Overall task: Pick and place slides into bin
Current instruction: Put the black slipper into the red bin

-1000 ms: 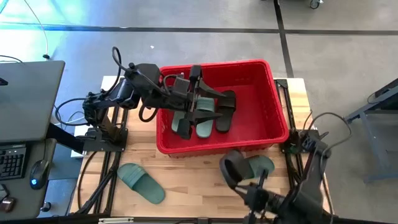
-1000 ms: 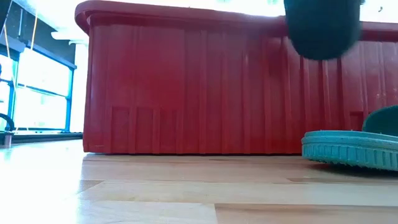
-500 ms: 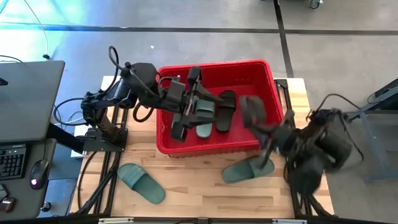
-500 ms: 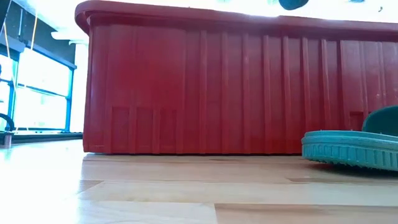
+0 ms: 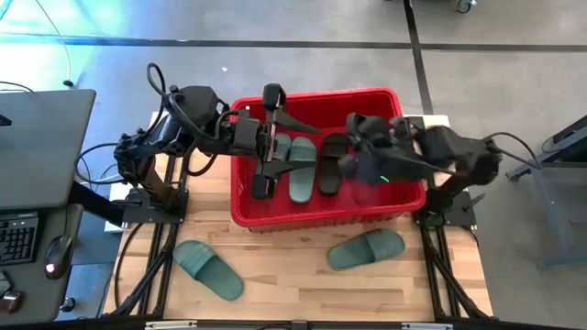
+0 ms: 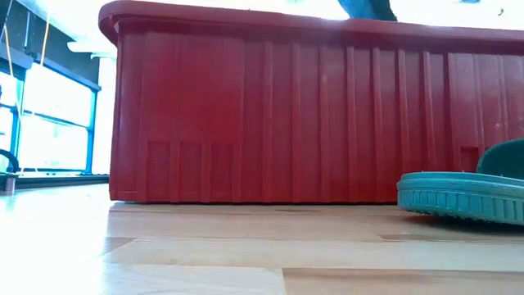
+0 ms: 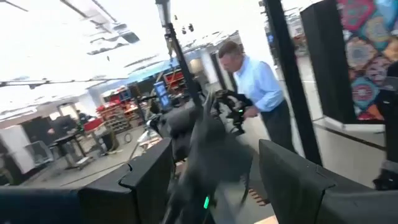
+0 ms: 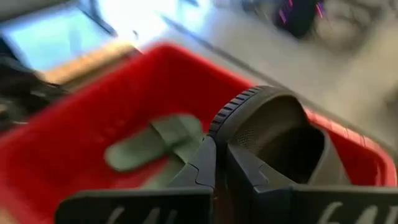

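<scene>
Wooden counter (image 5: 275,266) carries the red bin (image 5: 404,197), with three slides already inside and two sage slides, one (image 5: 208,269) at the left and one (image 5: 366,248) at the right, left out in front. Risk: the right gripper (image 8: 217,163), fingers closed on a black slide (image 8: 280,134) over the bin's right half, sits close to the left gripper (image 5: 266,137), fingers spread and empty above the bin's left side, so the arms could clip each other. Versus a second ago, the right arm has swung the black slide up from the counter's front edge to over the bin.

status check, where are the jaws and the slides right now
Right gripper shut on black slide, over the bin. Left gripper open over the bin. Two green slides on table. Nothing blocking.
</scene>
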